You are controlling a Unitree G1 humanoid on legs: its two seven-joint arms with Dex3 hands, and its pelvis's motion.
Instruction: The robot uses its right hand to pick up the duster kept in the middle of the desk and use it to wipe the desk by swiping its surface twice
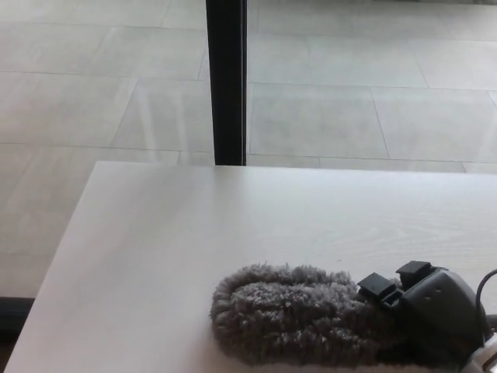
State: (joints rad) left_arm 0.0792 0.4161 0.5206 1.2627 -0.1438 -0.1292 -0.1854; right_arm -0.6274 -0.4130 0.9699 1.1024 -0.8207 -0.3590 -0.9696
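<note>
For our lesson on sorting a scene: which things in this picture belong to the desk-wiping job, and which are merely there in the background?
Part of the job:
- duster, grey and fluffy, lying on the desk
- right hand, closed on the duster's end
- desk, the white surface being wiped

Merely there:
- dark post beyond the desk
- tiled floor
- black cable by the hand

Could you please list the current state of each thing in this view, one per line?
Fluffy grey duster: lying flat on the desk, held at its right end.
Right hand: shut on the duster, low over the desk's near edge.
Left hand: not in view.
White wooden desk: bare apart from the duster and hand.
Black vertical window post: upright behind the desk's far edge.
</note>
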